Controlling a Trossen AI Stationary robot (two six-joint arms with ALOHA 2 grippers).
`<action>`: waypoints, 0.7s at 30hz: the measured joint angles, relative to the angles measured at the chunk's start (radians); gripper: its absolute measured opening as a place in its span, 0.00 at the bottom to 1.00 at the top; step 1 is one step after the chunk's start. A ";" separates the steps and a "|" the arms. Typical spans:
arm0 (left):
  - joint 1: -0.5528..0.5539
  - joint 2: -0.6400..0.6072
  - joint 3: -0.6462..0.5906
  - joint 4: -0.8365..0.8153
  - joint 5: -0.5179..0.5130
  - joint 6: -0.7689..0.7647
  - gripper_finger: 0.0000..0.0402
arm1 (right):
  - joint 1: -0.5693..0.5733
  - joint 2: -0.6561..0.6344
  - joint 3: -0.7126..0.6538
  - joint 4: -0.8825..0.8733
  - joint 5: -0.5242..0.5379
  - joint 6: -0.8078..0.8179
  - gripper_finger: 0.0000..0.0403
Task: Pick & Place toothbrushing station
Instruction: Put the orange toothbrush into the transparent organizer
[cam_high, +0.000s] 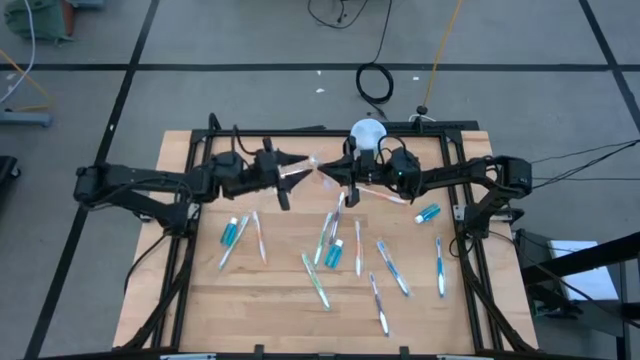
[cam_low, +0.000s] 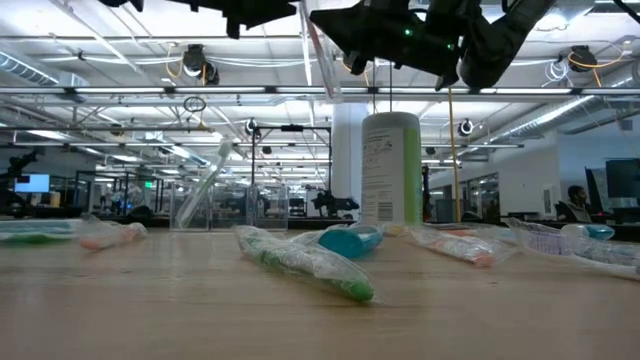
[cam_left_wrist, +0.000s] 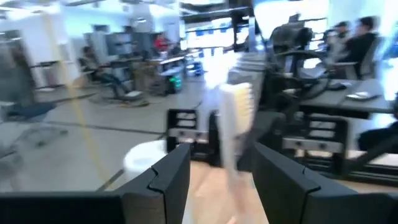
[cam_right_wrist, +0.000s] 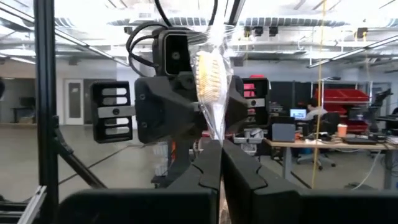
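Note:
My right gripper (cam_high: 327, 175) (cam_right_wrist: 221, 149) is shut on a toothbrush in a clear wrapper (cam_right_wrist: 210, 81), held high over the table's far middle. My left gripper (cam_high: 300, 172) (cam_left_wrist: 221, 155) faces it, open. Its fingers stand on either side of the brush's bristle end (cam_left_wrist: 235, 115), with a gap on both sides. Another wrapped toothbrush (cam_low: 205, 190) shows tilted on the table in the low view. Several wrapped toothbrushes (cam_high: 392, 268) and small teal tubes (cam_high: 232, 234) lie flat on the wooden table (cam_high: 200, 300). My right gripper pinches the wrapped toothbrush by its handle (cam_right_wrist: 219, 134) between its two fingers. The fingers lie about level and point toward the table's left. The bristle head (cam_right_wrist: 208, 71) stands out past the fingertips. The brush is lifted clear of the table and slants in the low view (cam_low: 320, 60).
A tall pale-green canister with a white lid (cam_high: 368, 132) (cam_low: 391, 168) stands at the far edge, just behind my right gripper. A pink toothbrush (cam_high: 385, 195) lies under my right arm. A wrapped green brush (cam_low: 305, 262) lies near the low camera. People sit at desks beyond the table.

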 joint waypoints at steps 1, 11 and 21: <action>0.008 0.002 0.000 -0.001 0.028 -0.010 0.43 | 0.000 0.000 0.000 -0.001 -0.002 0.004 0.00; 0.062 0.068 -0.001 0.083 0.115 -0.035 0.43 | 0.000 0.000 -0.001 -0.003 -0.002 -0.016 0.00; 0.076 0.113 -0.001 0.143 0.117 -0.022 0.17 | -0.002 0.000 -0.002 -0.019 0.008 -0.018 0.00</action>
